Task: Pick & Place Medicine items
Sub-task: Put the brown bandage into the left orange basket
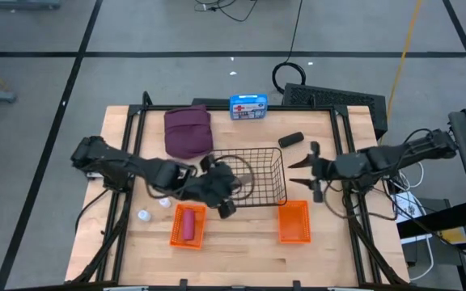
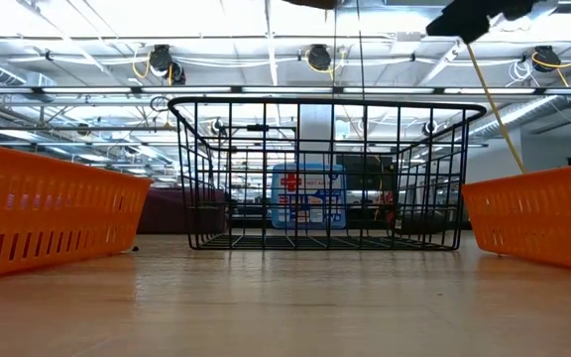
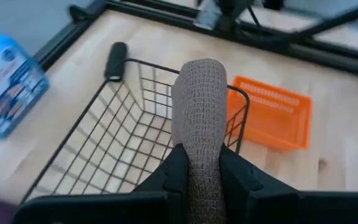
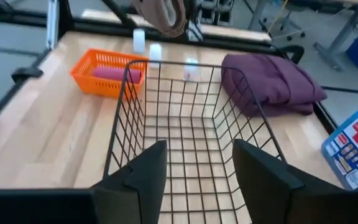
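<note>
From the front edge of the table (image 1: 241, 263), two orange bins come first. The left bin (image 1: 188, 225) sits just in front of the wire basket's (image 1: 259, 176) left corner and holds the pink cylinder (image 1: 188, 224). The right bin (image 1: 294, 221) sits in front of the basket's right corner.

Left of the left bin, a white bottle (image 1: 144, 216) stands on the wood, with another (image 1: 163, 202) a little farther back, beside the left arm.

The left gripper (image 1: 226, 184) hangs over the basket's left rim, its fingers (image 3: 176, 171) pinched tight on a tan bandage roll (image 3: 199, 118); the roll sticks out past the fingertips above the basket's floor.

The right gripper (image 1: 296, 174) sits just off the basket's right side, facing it, with its two fingers (image 4: 151, 168) parted about halfway and nothing between them.

Behind the basket's left corner lies the maroon pouch (image 1: 188, 131), slumped on the wood. Behind the basket's right corner, near the right gripper, is the dark-grey piece (image 1: 290, 140), lying clear of everything.

Farthest back, at the table's rear edge, a blue first-aid box (image 1: 248, 107) stands behind the basket.
</note>
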